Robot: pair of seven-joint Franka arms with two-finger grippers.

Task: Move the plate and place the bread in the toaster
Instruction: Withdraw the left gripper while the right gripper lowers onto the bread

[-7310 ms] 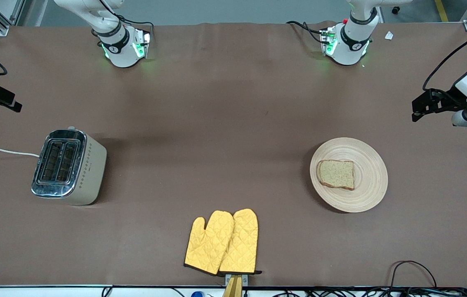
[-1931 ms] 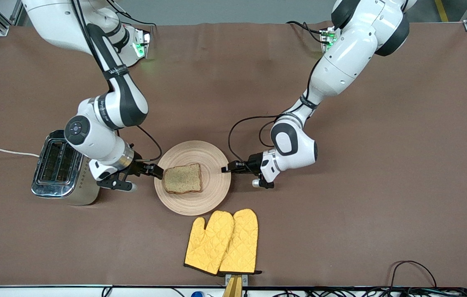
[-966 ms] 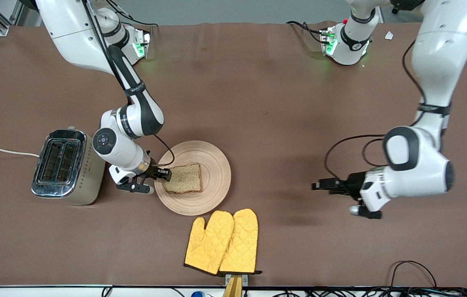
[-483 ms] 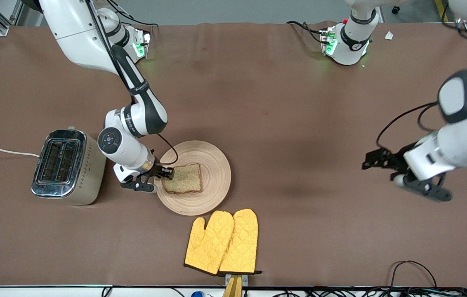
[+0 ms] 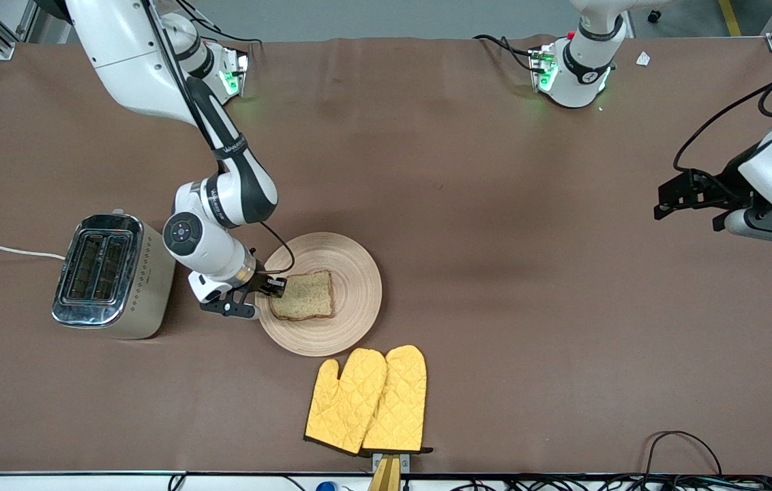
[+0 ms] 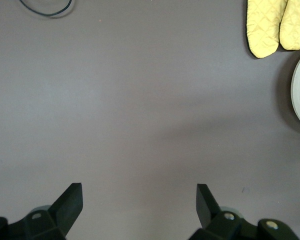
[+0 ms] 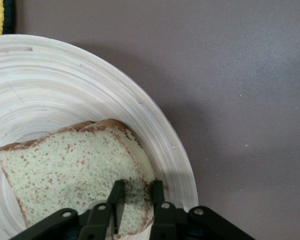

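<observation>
Right gripper (image 5: 274,286) closing on bread (image 5: 304,295) edge; bread on plate (image 5: 352,273), mid-table, beside toaster (image 5: 113,275). Left gripper (image 5: 665,201) fingers apart, waiting over left arm's table end.

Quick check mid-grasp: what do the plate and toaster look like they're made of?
Plate: apparently pale unglazed wood, matte, with fine concentric grooves. Toaster: shiny chrome-like metal top mirroring light; matte cream sides, plastic or painted metal, unclear which.
</observation>
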